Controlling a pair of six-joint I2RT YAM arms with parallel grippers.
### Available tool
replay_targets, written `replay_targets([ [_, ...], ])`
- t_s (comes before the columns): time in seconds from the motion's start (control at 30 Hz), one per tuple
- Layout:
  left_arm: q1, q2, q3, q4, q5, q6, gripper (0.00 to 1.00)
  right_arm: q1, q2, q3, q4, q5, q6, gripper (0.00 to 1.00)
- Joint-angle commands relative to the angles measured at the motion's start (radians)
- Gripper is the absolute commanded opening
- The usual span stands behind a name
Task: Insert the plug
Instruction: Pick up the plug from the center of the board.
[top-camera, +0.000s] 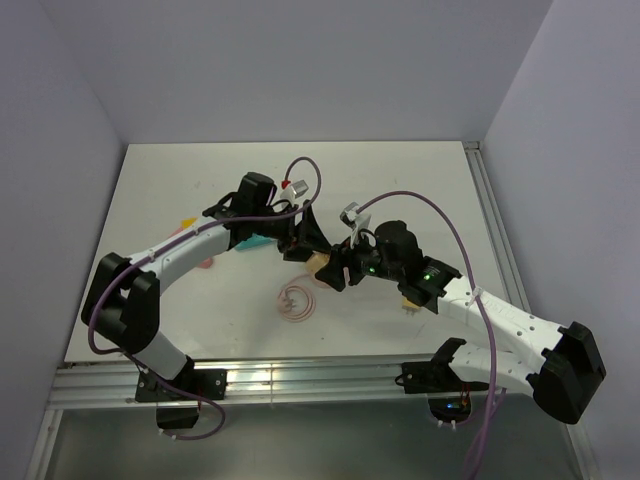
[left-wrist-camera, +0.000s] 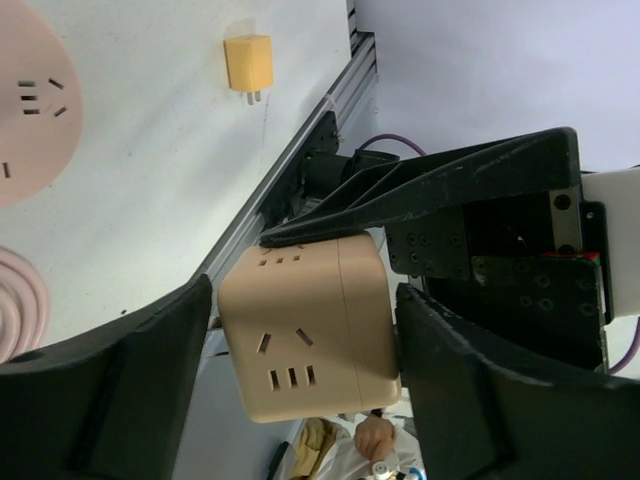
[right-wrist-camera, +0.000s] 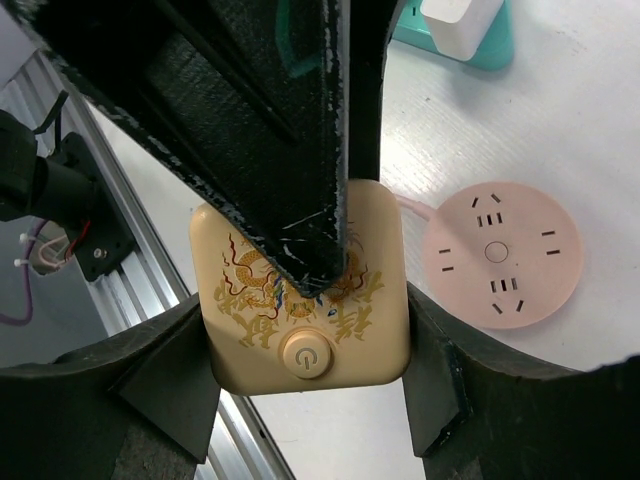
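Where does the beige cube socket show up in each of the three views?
Top external: beige cube socket, centre of the picture.
Left wrist: the cube, lower centre, slotted faces showing.
Right wrist: the cube, centre, patterned face with a button.
Shared landmark: aluminium rail.

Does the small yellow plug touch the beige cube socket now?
Apart. The left wrist view shows the yellow plug lying on the table, well clear of the cube socket.
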Motion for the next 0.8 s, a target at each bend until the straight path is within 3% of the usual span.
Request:
replay_targets([
  [0.0,0.006,-0.062,0.009,-0.023,-0.021,0.056,0.81,-0.006,-0.012,0.042,0.042,-0.010,-0.002,0.34],
  [0.13,0.026,-0.075,-0.005,-0.036,-0.042,0.064,0.90,-0.004,-0.013,0.034,0.050,-0.010,0.001,0.32],
  [0.33,0.058,-0.085,-0.041,-0.026,-0.053,0.061,0.95,-0.006,-0.023,0.024,0.046,0.019,0.005,0.27],
  [0.77,0.100,-0.157,-0.077,-0.109,-0.176,0.108,1.00,-0.007,-0.073,-0.026,0.039,0.117,0.034,0.25],
])
